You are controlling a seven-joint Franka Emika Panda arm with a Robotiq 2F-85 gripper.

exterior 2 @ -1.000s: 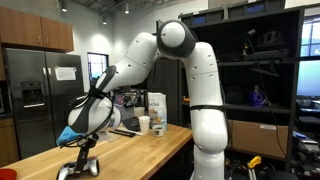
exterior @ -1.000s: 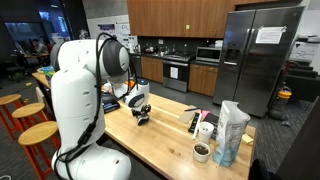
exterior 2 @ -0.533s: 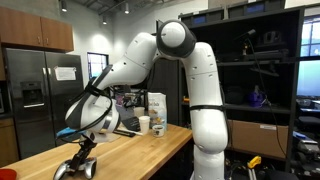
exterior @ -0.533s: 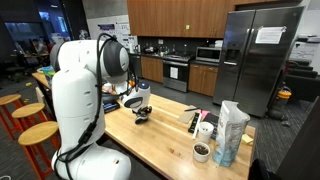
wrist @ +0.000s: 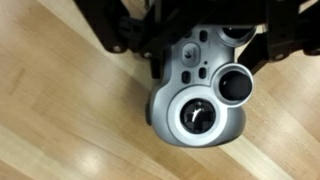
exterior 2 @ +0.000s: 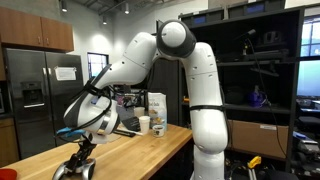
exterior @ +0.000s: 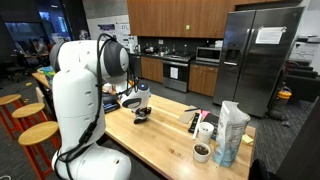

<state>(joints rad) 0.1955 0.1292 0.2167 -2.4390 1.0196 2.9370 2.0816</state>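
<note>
A silver game controller (wrist: 200,95) with two black thumbsticks lies on the wooden counter (wrist: 50,110). My gripper (wrist: 205,35) comes in from the top of the wrist view. Its black fingers (wrist: 135,40) are open over the controller's upper body. In both exterior views the gripper (exterior 2: 80,150) (exterior: 139,106) is low over the counter, with the controller (exterior 2: 74,169) (exterior: 141,117) resting on the wood under it.
At the counter's far end stand a plastic bag (exterior: 231,132), a white cup (exterior: 205,130), a white bowl (exterior: 201,151) and a black tool (exterior: 193,120). Wooden stools (exterior: 38,132) line the counter's side. A refrigerator (exterior: 258,55) and stove stand behind.
The gripper was already down at the controller about a second ago. It has risen slightly since. The controller stays on the counter.
</note>
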